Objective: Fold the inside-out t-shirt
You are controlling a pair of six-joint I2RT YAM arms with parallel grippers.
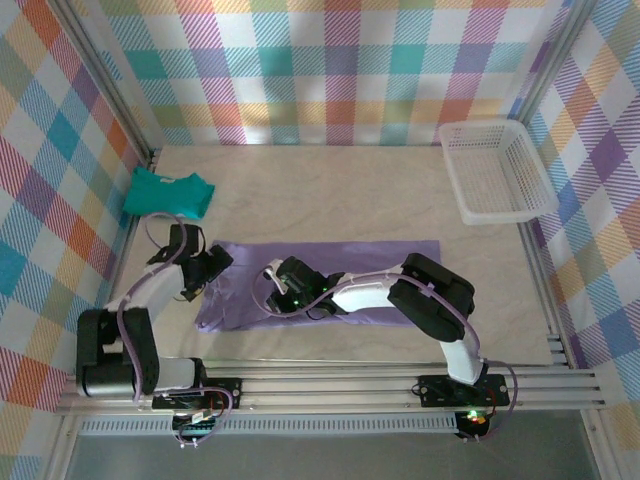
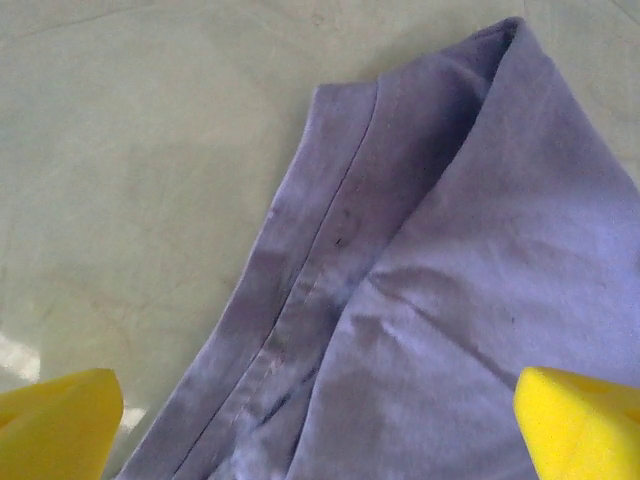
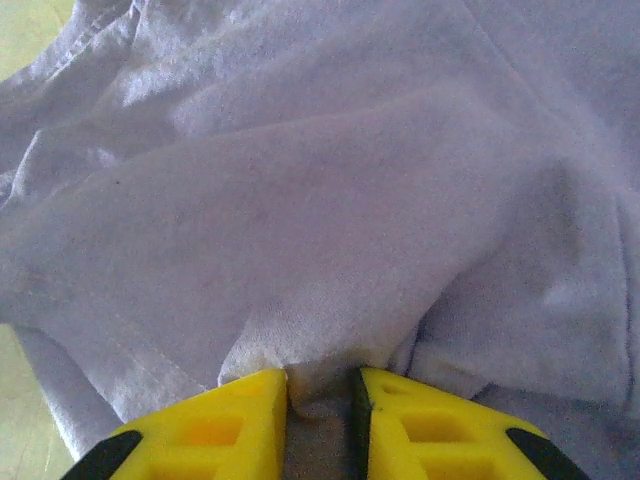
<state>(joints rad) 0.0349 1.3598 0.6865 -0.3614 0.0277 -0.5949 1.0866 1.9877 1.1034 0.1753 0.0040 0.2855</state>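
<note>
one inside-out t-shirt [image 1: 380, 258], lavender, spread as a wide band on the table [image 1: 330, 195] across the middle of the top view. at its left end, left gripper [image 1: 207, 270], yellow fingertips [image 2: 60, 425] wide apart over a hemmed edge, gripping nothing. near the band's centre, right gripper [image 1: 283, 287] pinched tight on a raised fold of the cloth. teal garment [image 1: 168, 192] upper left, white basket [image 1: 497, 170] upper right.

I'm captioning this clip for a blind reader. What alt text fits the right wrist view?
The right pincer pinches a small fold of the purple t-shirt between its yellow fingers. The wrinkled cloth spreads away from it, with a sliver of pale table at the top left.
</note>
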